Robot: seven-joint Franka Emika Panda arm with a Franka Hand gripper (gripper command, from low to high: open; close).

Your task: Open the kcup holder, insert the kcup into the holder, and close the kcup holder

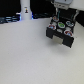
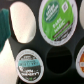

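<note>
Worktop (image 1: 25, 55) plain white, no pattern; kcup holder (image 1: 60, 31) black box, pale patch on its front at 6 o'clock. Pod lids in its tray: green, white, reddish dots. Wrist view: black tray (image 2: 59, 59) with dark round slots; kcup (image 2: 58, 15) green top, white rim and white lettering; second pod (image 2: 30, 65) dark grey lid, teal band of white text; orange-red lid (image 2: 81, 59) at 3 o'clock edge. White bottle-like object (image 1: 25, 10) at 11 o'clock, dark backdrop behind

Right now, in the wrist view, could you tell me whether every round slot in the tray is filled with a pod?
No: the tray shows an empty dark slot between the pods.
</note>
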